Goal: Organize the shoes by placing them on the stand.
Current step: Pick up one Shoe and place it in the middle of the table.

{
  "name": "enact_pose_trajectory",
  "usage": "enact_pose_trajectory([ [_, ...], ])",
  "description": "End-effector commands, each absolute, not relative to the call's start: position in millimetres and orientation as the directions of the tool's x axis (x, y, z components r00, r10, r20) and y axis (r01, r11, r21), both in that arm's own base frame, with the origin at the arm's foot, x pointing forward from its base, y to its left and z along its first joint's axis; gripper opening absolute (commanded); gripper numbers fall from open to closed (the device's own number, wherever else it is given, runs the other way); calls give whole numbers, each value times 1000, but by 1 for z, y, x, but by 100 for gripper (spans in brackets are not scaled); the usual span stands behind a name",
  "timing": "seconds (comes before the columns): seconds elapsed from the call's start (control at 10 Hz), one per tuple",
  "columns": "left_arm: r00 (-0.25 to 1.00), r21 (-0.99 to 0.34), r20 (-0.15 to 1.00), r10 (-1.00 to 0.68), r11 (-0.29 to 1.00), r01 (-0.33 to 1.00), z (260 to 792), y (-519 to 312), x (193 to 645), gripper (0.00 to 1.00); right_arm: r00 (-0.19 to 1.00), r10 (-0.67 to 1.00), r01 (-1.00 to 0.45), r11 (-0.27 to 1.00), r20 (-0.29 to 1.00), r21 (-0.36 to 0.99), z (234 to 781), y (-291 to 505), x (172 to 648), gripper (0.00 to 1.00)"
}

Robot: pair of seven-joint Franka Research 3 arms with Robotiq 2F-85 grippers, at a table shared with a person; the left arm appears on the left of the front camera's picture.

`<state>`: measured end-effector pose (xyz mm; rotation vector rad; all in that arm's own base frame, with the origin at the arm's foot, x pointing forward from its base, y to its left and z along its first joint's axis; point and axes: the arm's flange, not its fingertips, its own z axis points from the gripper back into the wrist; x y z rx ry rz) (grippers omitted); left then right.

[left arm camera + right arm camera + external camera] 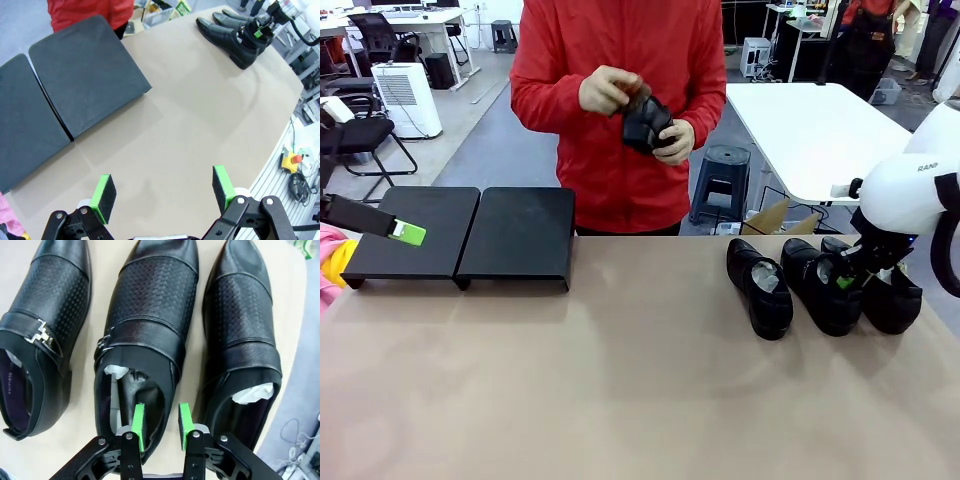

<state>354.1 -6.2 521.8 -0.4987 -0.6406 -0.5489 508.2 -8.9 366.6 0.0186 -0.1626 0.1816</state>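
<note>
Three glossy black shoes lie side by side at the table's right: left one (pixel 760 288), middle one (pixel 817 287) (pixel 150 305), right one (pixel 898 297). My right gripper (pixel 847 277) (pixel 161 424) is partly open around the middle shoe's side wall near the heel, one finger inside the opening against white paper, the other outside. Across the table a person holds another shoe (pixel 648 125) in both hands with a brown brush (pixel 635 92). The black two-section stand (pixel 470 235) (pixel 85 80) sits far left. My left gripper (pixel 405 232) (pixel 164 192) hangs open by the stand, holding nothing.
Pink and yellow cloth (pixel 330 262) lies at the left table edge beside the stand. The wide tan tabletop (pixel 620 370) stretches between stand and shoes. A yellow stop button (pixel 289 161) sits below the table's rim. A white table (pixel 820 130) and stool (pixel 720 175) stand behind.
</note>
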Motion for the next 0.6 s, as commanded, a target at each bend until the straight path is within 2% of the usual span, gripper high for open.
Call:
enact_pose_trajectory([
  [0.0,660,-261,678,-324,733,628,522,-4,355,100,977,137,-135,991,166,-23,366,-8,518,37],
  [0.5,660,-261,678,-324,733,628,522,-4,355,100,983,105,-110,994,149,28,352,-15,535,37],
])
